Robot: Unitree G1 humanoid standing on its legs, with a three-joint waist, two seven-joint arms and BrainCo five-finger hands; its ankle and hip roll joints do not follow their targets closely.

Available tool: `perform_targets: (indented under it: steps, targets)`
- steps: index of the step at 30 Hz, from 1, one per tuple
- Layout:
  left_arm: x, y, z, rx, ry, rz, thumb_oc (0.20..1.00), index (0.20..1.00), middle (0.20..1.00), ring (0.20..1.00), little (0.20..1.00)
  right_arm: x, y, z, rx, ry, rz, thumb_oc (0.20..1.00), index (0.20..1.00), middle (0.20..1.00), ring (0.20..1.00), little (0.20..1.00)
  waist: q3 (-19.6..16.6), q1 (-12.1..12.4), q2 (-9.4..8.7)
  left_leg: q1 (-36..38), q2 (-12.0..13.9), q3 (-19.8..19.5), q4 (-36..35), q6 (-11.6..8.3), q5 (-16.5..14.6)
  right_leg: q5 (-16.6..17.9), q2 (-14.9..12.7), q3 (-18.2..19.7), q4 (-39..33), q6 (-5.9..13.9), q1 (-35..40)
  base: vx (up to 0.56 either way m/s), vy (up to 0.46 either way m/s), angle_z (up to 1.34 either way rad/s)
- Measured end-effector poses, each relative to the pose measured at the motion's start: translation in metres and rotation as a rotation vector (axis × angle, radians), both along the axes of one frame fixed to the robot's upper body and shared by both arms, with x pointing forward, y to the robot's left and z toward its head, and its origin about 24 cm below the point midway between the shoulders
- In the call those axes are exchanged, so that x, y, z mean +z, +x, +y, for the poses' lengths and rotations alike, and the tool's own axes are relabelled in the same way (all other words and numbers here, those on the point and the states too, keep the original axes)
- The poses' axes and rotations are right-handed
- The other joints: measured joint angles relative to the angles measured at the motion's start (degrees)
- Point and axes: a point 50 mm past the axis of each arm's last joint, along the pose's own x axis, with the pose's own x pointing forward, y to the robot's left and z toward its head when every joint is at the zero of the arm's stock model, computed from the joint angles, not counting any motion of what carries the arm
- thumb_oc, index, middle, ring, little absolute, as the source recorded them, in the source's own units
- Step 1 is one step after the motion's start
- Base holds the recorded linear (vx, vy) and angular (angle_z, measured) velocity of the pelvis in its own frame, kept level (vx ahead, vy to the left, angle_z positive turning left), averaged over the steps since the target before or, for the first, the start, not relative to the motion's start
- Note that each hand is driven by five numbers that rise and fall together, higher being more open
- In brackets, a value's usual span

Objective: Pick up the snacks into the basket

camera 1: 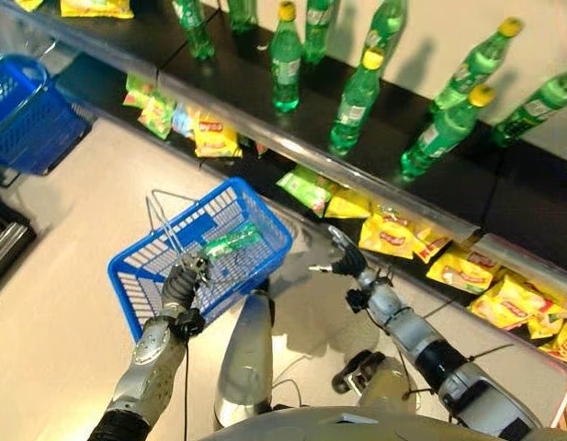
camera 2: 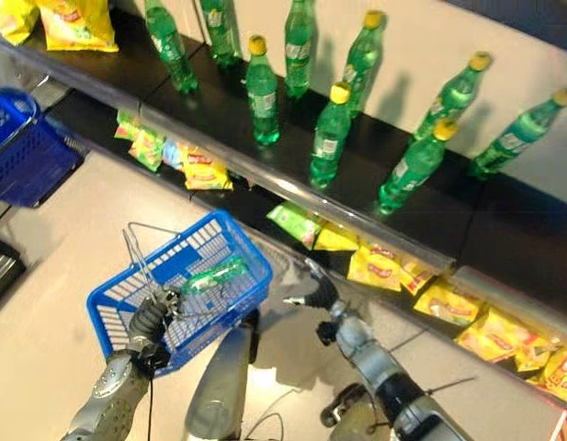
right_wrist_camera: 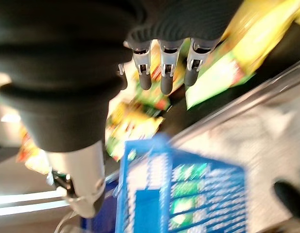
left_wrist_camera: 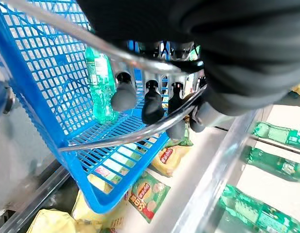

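A blue basket (camera 1: 145, 276), already carrying a green bottle (camera 1: 230, 243), is hung by its wire handle from the clamped left hand (camera 1: 184, 283). The right hand (camera 1: 345, 261), fingers spread and empty, is raised toward snack bags (camera 1: 393, 234) at two o'clock; crowded packets could be knocked off the shelf (camera 1: 393, 191).

The basket (camera 1: 230, 223) is blue plastic lattice, glossy, with thin bare-metal wire handles (left_wrist_camera: 140, 63) that shine. The bottle (left_wrist_camera: 101, 85) lying inside is clear green plastic — glossy, like the capped bottles (camera 1: 285, 64) on the dark, matt shelf (camera 1: 384, 175). The shelf's front edge (camera 1: 265, 133) is brushed metal. The snack bags (camera 1: 393, 234) are shiny foil-like film — yellow and green. The floor (camera 1: 62, 303) looks smooth and pale.
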Motion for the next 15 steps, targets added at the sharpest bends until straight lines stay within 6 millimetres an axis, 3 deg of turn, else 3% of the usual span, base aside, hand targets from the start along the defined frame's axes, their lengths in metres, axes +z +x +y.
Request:
perform_targets:
  steps: [2, 3, 4, 5, 6, 8, 13, 15]
  targets:
    - [-0.021, -0.011, 0.007, 0.055, 0.018, 0.088, 0.200, 0.200, 0.200, 0.200, 0.200, -0.014, -0.014, -0.003, -0.006, 0.006, 0.066, 1.000, 1.000, 1.000, 1.000, 1.000, -1.7, -0.1, -0.08, 3.3, 0.4, 1.5, -2.6, 0.11, 0.0, 2.6, 1.4, 0.3, -4.9, 0.63, 2.8, 0.09, 0.032, -0.39]
    - [-0.030, -0.016, 0.010, 0.069, 0.029, 0.129, 0.200, 0.200, 0.200, 0.200, 0.200, -0.021, -0.022, -0.006, -0.010, 0.009, 0.094, 1.000, 1.000, 1.000, 1.000, 1.000, -3.3, -1.8, -0.72, 4.0, 0.5, 2.2, -3.8, 0.27, 0.2, 3.7, 1.7, 0.3, -6.9, 0.88, 3.2, 0.12, 0.034, -0.33]
    - [-0.035, -0.018, 0.012, 0.077, 0.040, 0.147, 0.200, 0.200, 0.200, 0.200, 0.200, -0.023, -0.025, -0.007, -0.010, 0.011, 0.107, 1.000, 1.000, 1.000, 1.000, 1.000, -3.9, -1.6, -0.64, 4.5, 0.3, 2.4, -4.4, 0.52, 0.6, 4.4, 1.9, 0.3, -8.0, 1.11, 3.9, 0.06, 0.013, -0.16]
    - [-0.042, -0.020, 0.014, 0.093, 0.046, 0.178, 0.200, 0.200, 0.200, 0.200, 0.200, -0.028, -0.031, -0.010, -0.015, 0.011, 0.134, 1.000, 1.000, 1.000, 1.000, 1.000, -4.4, -3.1, -1.06, 6.2, 0.3, 3.1, -5.6, 0.52, 0.9, 5.6, 2.7, 0.2, -10.6, 1.27, 5.4, 0.06, 0.012, -0.11]
    - [-0.046, -0.023, 0.015, 0.103, 0.056, 0.200, 0.200, 0.200, 0.200, 0.200, 0.200, -0.030, -0.033, -0.009, -0.012, 0.013, 0.145, 1.000, 1.000, 1.000, 1.000, 1.000, -4.7, -2.7, -1.10, 7.0, 0.1, 3.5, -6.3, 0.55, 0.9, 6.3, 3.0, 0.2, -11.9, 1.42, 6.2, 0.06, 0.009, -0.18]
    - [-0.053, -0.025, 0.015, 0.104, 0.069, 0.231, 0.200, 0.200, 0.200, 0.200, 0.200, -0.034, -0.038, -0.011, -0.017, 0.019, 0.162, 1.000, 1.000, 1.000, 1.000, 1.000, -5.5, -4.5, -1.60, 8.4, 0.3, 4.0, -7.8, 0.67, 1.1, 7.5, 3.8, 0.2, -14.9, 1.66, 7.8, 0.09, 0.031, -0.13]
    - [-0.086, -0.053, 0.018, 0.190, 0.067, 0.404, 0.200, 0.200, 0.200, 0.200, 0.200, -0.056, -0.057, -0.008, -0.033, 0.031, 0.275, 1.000, 1.000, 1.000, 1.000, 1.000, -10.8, -4.9, -2.64, 14.1, 0.0, 8.8, -13.5, 0.69, 1.8, 13.2, 5.9, 1.5, -24.7, 1.72, 11.2, 0.06, 0.072, -0.41]
    - [-0.095, -0.066, 0.020, 0.212, 0.073, 0.465, 0.200, 0.200, 0.200, 0.200, 0.200, -0.060, -0.063, -0.005, -0.034, 0.047, 0.302, 1.000, 1.000, 1.000, 1.000, 1.000, -12.4, -6.3, -3.41, 16.6, -0.3, 11.4, -16.0, 0.74, 2.1, 15.0, 6.1, 2.9, -27.9, 1.56, 11.9, 0.08, 0.039, -0.50]
